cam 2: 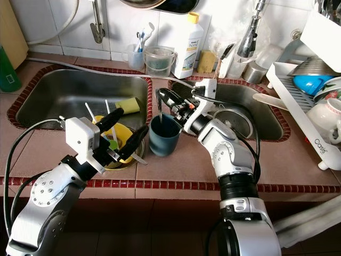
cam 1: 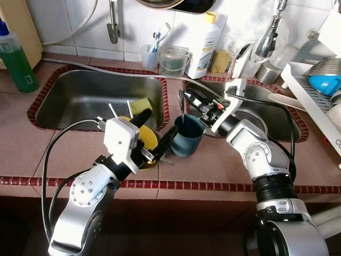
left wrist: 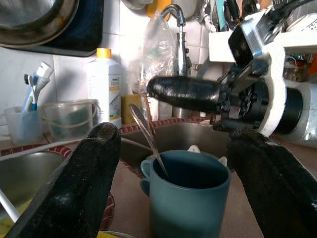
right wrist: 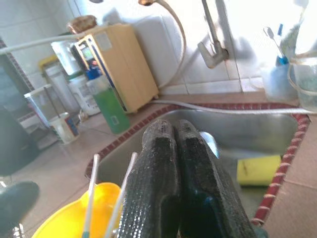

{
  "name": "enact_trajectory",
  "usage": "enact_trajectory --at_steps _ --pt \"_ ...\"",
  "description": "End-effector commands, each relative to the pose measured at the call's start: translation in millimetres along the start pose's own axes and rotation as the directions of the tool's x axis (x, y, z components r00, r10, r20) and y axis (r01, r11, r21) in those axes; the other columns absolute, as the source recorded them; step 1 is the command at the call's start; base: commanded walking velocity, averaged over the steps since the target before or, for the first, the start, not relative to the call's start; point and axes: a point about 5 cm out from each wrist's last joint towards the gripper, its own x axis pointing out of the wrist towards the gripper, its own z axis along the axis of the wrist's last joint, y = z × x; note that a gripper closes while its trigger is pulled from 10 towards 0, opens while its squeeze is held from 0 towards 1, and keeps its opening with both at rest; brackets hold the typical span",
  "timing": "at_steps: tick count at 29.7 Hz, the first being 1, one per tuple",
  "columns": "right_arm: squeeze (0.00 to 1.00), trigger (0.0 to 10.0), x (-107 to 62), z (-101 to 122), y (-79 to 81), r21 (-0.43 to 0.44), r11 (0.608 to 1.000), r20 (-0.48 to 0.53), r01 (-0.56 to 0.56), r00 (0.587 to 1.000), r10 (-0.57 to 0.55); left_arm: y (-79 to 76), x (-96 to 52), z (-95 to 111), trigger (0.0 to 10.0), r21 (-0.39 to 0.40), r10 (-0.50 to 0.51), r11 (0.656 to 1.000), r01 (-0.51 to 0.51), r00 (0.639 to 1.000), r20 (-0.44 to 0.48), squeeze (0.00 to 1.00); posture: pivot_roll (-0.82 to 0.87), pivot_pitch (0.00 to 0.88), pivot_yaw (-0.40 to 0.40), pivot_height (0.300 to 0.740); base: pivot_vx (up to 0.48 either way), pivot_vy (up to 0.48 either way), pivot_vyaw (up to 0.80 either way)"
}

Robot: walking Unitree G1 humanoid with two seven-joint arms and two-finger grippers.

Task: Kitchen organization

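Observation:
A teal mug [cam 1: 187, 140] stands on the tiled counter between the two sinks. A metal spoon [cam 1: 181, 109] rises out of it, and my right gripper [cam 1: 184, 95] is shut on the spoon's top end well above the rim. The right wrist view has its fingers [right wrist: 173, 183] pressed together. My left gripper [cam 1: 161, 121] is open beside the mug, one finger near the mug's side and the other over a yellow bowl [cam 2: 114, 143] that holds thin utensils. From the left wrist, the mug [left wrist: 188, 198] and spoon [left wrist: 146, 134] sit between its fingers.
A yellow sponge [cam 1: 141, 105] lies in the left sink [cam 1: 80, 96]. Along the back stand a green bottle [cam 1: 16, 61], a toothbrush cup [cam 1: 150, 56], a plastic tub [cam 1: 174, 61] and a white detergent bottle [cam 1: 205, 45]. A dish rack [cam 1: 319, 90] stands at the right, beyond the right sink [cam 1: 277, 114].

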Motion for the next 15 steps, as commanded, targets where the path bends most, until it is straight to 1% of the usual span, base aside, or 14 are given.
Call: enact_trajectory --at_steps 1,5,6,7,8,10,13,15 --pt "0.0 10.0 -4.5 6.2 0.1 -0.016 1.0 0.007 -0.008 1.0 0.009 -3.1 1.1 4.0 10.0 0.003 -0.014 1.0 0.014 1.0 0.013 0.0 -0.14 0.069 -0.117 0.74 0.0 0.0 0.0" --pt "0.0 10.0 -6.7 9.3 0.4 -0.018 1.0 0.015 -0.004 1.0 0.004 -3.6 2.1 3.7 10.0 -0.002 -0.015 1.0 0.015 1.0 0.014 0.0 -0.14 0.071 -0.114 0.74 0.0 0.0 0.0" --pt "0.44 10.0 -7.3 9.6 0.7 -0.015 1.0 0.017 -0.004 1.0 0.004 -4.0 2.5 3.7 10.0 -0.004 -0.017 1.0 0.017 1.0 0.014 0.0 -0.14 0.071 -0.113 0.74 0.0 0.0 0.0" --pt "1.0 10.0 -7.7 9.7 0.9 -0.012 1.0 0.018 -0.003 1.0 0.004 -4.2 2.6 3.7 10.0 -0.005 -0.019 1.0 0.019 1.0 0.014 0.0 -0.14 0.071 -0.112 0.74 0.0 0.0 0.0" --pt "1.0 10.0 -9.1 9.4 2.0 -0.001 1.0 0.022 -0.008 1.0 0.008 -4.4 2.9 3.8 10.0 -0.007 -0.02 1.0 0.02 1.0 0.015 0.0 -0.15 0.072 -0.11 0.74 0.0 0.0 0.0" --pt "1.0 10.0 -10.2 9.1 0.5 -0.011 1.0 0.016 0.026 1.0 -0.026 -4.3 3.3 4.1 10.0 -0.005 -0.02 1.0 0.02 1.0 0.017 0.0 -0.15 0.072 -0.11 0.74 0.0 0.0 0.0" --pt "1.0 10.0 -8.8 10.9 -5.8 -0.049 0.989 -0.018 0.137 0.99 -0.138 -3.6 4.3 4.5 10.0 -0.006 -0.018 1.0 0.018 1.0 0.02 0.0 -0.15 0.072 -0.108 0.74 0.0 0.0 0.0" --pt "1.0 10.0 -7.0 12.7 -5.9 -0.052 0.987 -0.023 0.152 0.988 -0.153 -3.5 4.3 4.5 10.0 -0.008 -0.018 1.0 0.018 1.0 0.02 0.0 -0.15 0.07 -0.107 0.74 0.0 0.0 0.0"
